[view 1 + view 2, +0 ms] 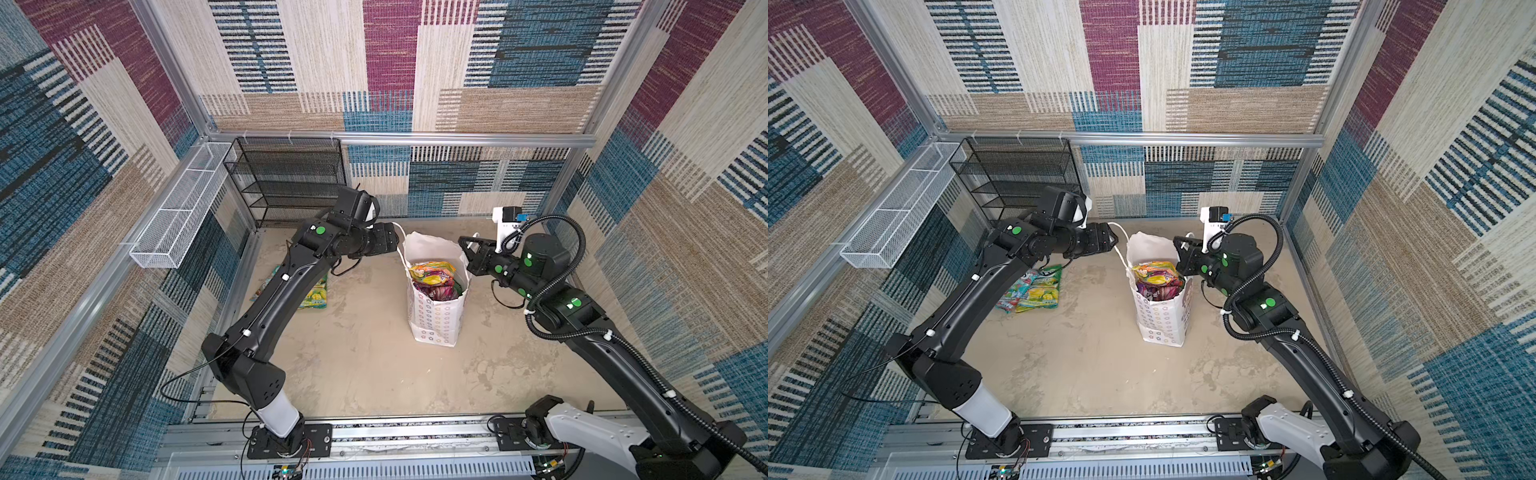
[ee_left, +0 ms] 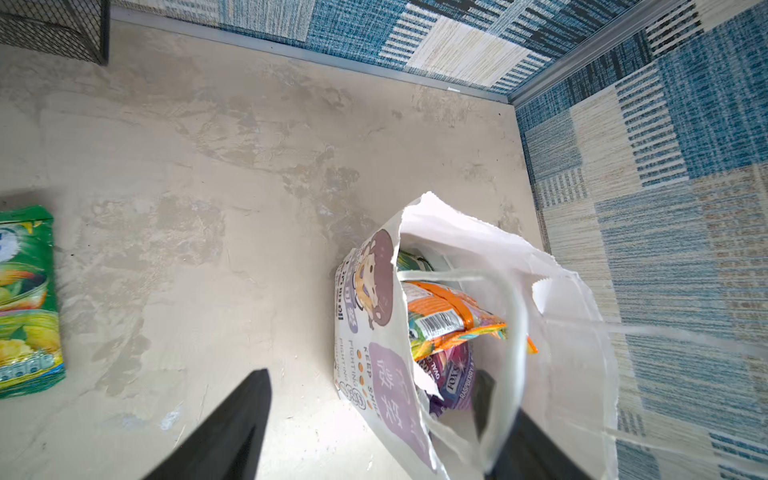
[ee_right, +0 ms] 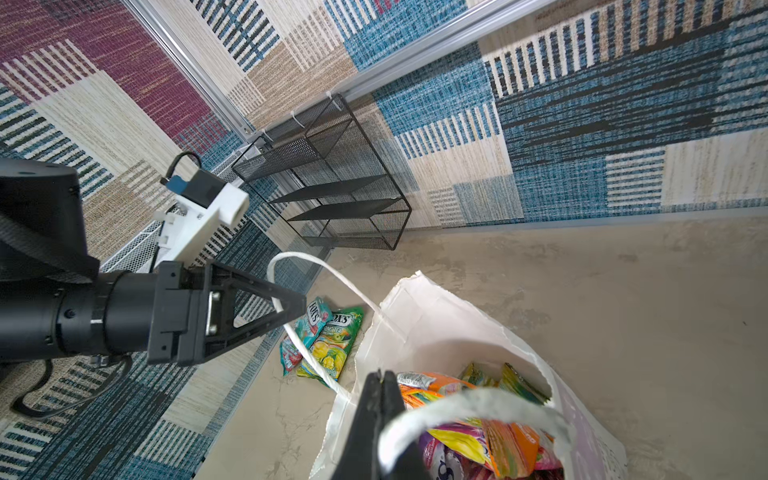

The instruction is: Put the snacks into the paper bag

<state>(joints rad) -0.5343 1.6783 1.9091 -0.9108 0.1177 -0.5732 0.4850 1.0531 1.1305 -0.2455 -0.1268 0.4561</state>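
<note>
Several snacks (image 1: 432, 278) in orange, yellow and purple are sitting inside the paper bag (image 1: 436, 322), which is standing upright near the middle of the worktop (image 1: 353, 365) with its mouth open. Two more packets (image 1: 1036, 291), one teal and red, one green and yellow, are lying flat side by side at the bag's 9 o'clock, well apart from it. The left gripper (image 3: 296, 309) is hovering at 10 o'clock of the bag's mouth, its jaws standing apart with one cord handle (image 3: 320, 266) looping round a finger. The right gripper (image 3: 381, 380) is hanging at 2 o'clock, jaws pressing together. The other cord handle (image 3: 478, 399) is arching up to them, but I cannot tell whether they are pinching it. A black mesh rack (image 1: 286, 178) is standing against the back wall at 11 o'clock.
</note>
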